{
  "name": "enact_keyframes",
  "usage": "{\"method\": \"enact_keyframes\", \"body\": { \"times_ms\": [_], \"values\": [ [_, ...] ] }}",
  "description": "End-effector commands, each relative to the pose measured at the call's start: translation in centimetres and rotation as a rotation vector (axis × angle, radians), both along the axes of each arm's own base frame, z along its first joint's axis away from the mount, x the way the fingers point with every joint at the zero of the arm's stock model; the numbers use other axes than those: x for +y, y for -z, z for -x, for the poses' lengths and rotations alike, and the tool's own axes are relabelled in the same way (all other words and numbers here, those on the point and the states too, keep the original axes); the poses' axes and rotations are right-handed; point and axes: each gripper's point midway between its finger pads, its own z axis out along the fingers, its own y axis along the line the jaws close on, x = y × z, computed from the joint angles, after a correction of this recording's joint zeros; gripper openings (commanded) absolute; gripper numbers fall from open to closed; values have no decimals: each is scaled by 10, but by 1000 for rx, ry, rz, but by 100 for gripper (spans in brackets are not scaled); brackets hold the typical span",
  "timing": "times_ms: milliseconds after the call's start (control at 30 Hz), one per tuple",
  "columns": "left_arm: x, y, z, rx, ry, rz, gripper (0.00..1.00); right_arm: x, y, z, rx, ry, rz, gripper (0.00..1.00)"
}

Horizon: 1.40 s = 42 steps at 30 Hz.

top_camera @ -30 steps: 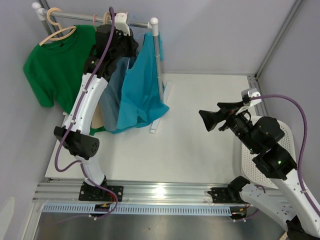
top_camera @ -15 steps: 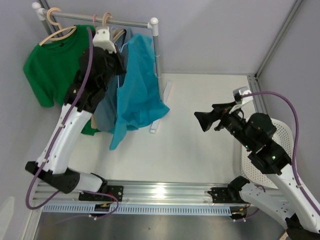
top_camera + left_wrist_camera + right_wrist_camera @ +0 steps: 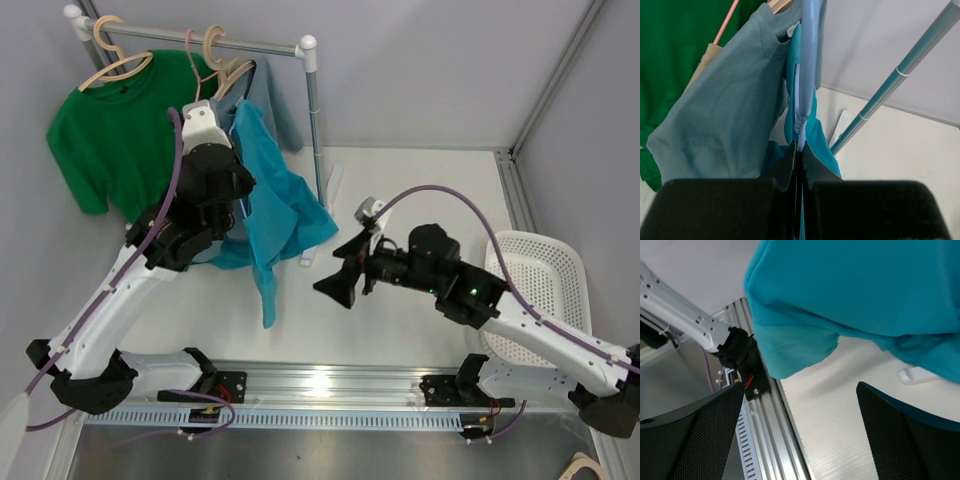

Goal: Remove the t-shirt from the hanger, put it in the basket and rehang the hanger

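A teal t-shirt [image 3: 285, 205] hangs on a light blue hanger [image 3: 808, 75], below and in front of the rail [image 3: 255, 44]. My left gripper [image 3: 232, 160] is shut on the hanger's neck, as the left wrist view [image 3: 800, 146] shows. The teal shirt [image 3: 815, 132] drapes down behind the jaws. My right gripper [image 3: 338, 285] is open and empty, just right of the shirt's drooping lower hem. In the right wrist view the teal cloth [image 3: 855, 290] fills the top, above and ahead of the open right gripper [image 3: 800, 440], without touching it.
A green t-shirt [image 3: 110, 130] and a grey-blue t-shirt [image 3: 725, 115] hang on wooden hangers on the rail. The rack's upright pole [image 3: 316, 130] stands right of the shirts. A white basket [image 3: 535, 275] sits at the table's right edge. The aluminium front rail [image 3: 765, 440] lies below the right gripper.
My left arm has drawn the hanger and teal shirt toward the near side. My right arm has swung left across the table to the shirt's hem.
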Motion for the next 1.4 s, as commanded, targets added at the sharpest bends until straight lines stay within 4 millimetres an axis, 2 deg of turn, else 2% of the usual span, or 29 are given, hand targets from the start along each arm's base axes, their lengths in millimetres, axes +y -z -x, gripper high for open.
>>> {"method": "enact_keyframes", "body": {
  "times_ms": [0,33,67,100,200,400,467,500,567,600,633,667,733,767,800,867,900,967,1000,1067,1100,1133,1167,1200,1233,1267,1300,1333,1367],
  "values": [
    [10,-23,5,-64,-142,35,1,34,-1,15,-64,-54,-26,99],
    [23,-23,7,-78,-249,29,1,40,0,18,-72,-59,-34,99],
    [20,-19,5,-68,-270,-2,1,44,7,21,-68,-70,-31,99],
    [17,-22,6,-65,-265,-12,1,54,0,25,-90,-89,-71,99],
    [8,-17,4,-32,-224,9,1,70,7,26,-119,-94,-89,100],
    [-1,-18,9,-31,-157,83,1,92,12,13,-138,-51,-110,98],
    [-1,-19,10,-32,-143,88,1,103,19,9,-128,-55,-91,95],
    [-2,-19,11,-30,-135,87,1,106,21,8,-126,-56,-87,90],
    [-1,-24,14,-44,-118,106,1,115,32,7,-102,-62,-57,43],
    [-4,-27,14,-56,-96,119,1,116,35,10,-86,-75,-43,6],
    [-5,-23,13,-56,-80,72,1,118,36,14,-68,-83,-34,0],
    [-6,-37,12,-104,-67,106,1,117,37,30,-63,-108,-20,0],
    [-5,-40,7,-110,-52,109,1,110,38,44,-65,-92,-4,0],
    [-6,-40,1,-104,-42,112,1,102,38,66,-68,-111,1,0],
    [4,-44,-4,-97,-62,120,1,98,36,76,-65,-115,0,0],
    [2,-41,-15,-82,-45,129,1,87,42,97,-55,-115,13,0],
    [5,-41,-25,-86,-66,126,1,82,34,121,-55,-158,-9,0],
    [8,-44,-33,-98,-80,103,1,76,40,135,-44,-146,-2,0],
    [8,-45,-40,-98,-91,97,1,74,56,149,-18,-163,18,0],
    [6,-51,-44,-100,-86,86,1,76,77,152,21,-148,36,0],
    [0,-51,-43,-79,-58,86,1,77,108,149,52,-116,93,0],
    [-2,-58,-39,-76,-31,105,1,79,118,146,59,-91,113,0],
    [-7,-54,-36,-50,1,113,1,81,124,142,59,-69,127,0],
    [-12,-53,-31,-31,43,127,1,84,123,137,53,-49,129,0],
    [-14,-47,-17,5,86,149,1,86,125,125,45,-20,136,0],
    [-32,-44,-3,36,209,176,1,88,119,118,41,-11,125,0],
    [-38,-46,11,39,274,186,1,89,114,109,28,-1,120,0],
    [-36,-31,34,57,325,180,1,89,101,90,26,24,97,0],
    [-50,-39,54,23,429,205,1,88,95,79,22,40,90,0]
  ]
}}
